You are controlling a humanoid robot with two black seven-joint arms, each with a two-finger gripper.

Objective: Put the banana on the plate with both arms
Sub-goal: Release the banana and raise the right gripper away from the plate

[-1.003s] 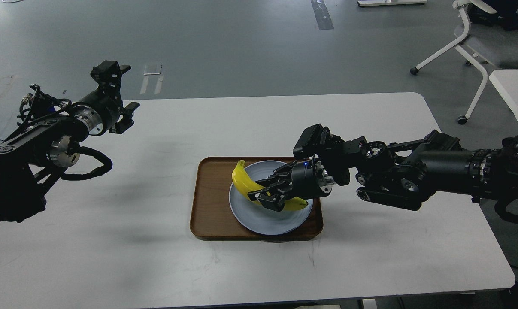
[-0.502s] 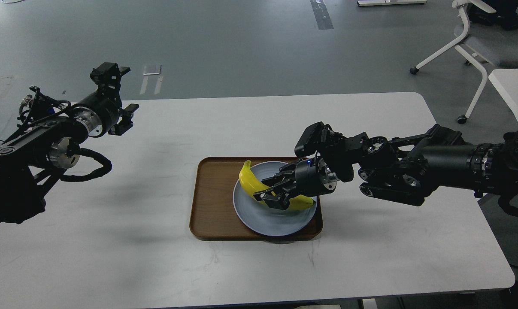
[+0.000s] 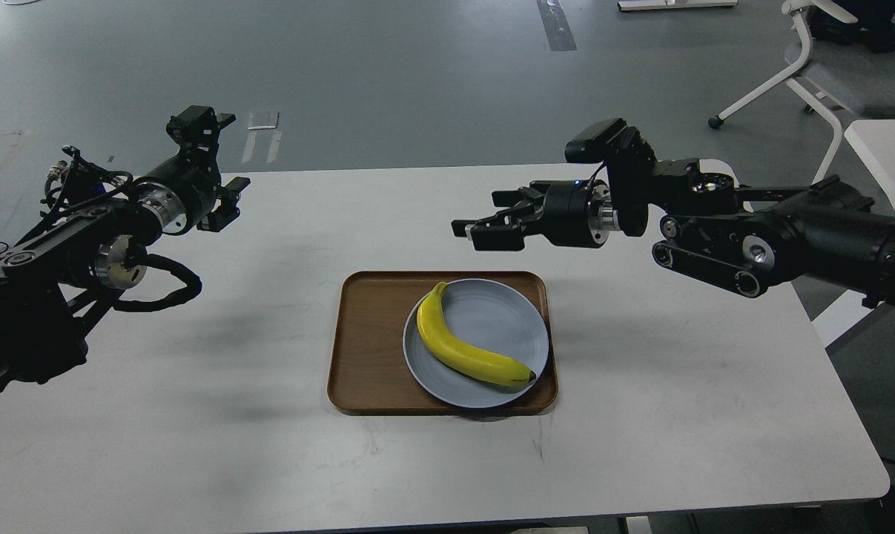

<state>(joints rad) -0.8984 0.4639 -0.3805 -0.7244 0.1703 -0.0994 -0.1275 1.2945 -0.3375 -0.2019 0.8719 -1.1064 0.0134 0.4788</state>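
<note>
One white table [image 3: 195,415] fills the near and middle view, matte, with faint scuffs near the front edge (corners rounded). On it sits a brown wooden tray [image 3: 365,341], and the plate [image 3: 499,311] lies in the tray's right part, reaching close to the tray's right rim. Banana [image 3: 466,348] rests on the plate, curved, stem end up-left at the plate's rim, dark tip down-right near the rim; nothing grips it.

Left arm [image 3: 84,252] comes in over the table's left edge, cable looping below it. Left gripper [image 3: 213,167] is raised near the table's far-left corner, well apart from the tray; seen end-on and dark, so I cannot tell how far its fingers are spread, and it seems to hold nothing.

Right arm [image 3: 773,237] reaches in from the right. Right gripper [image 3: 480,226] hangs above the table behind the tray, pointing left, fingers parted and empty, clear of the banana.

Beyond the table: grey floor [image 3: 388,81] with a dark strip and pale tape marks. White-framed wheeled chair [image 3: 825,74] far right, a second white table's corner [image 3: 888,156] beside it.
</note>
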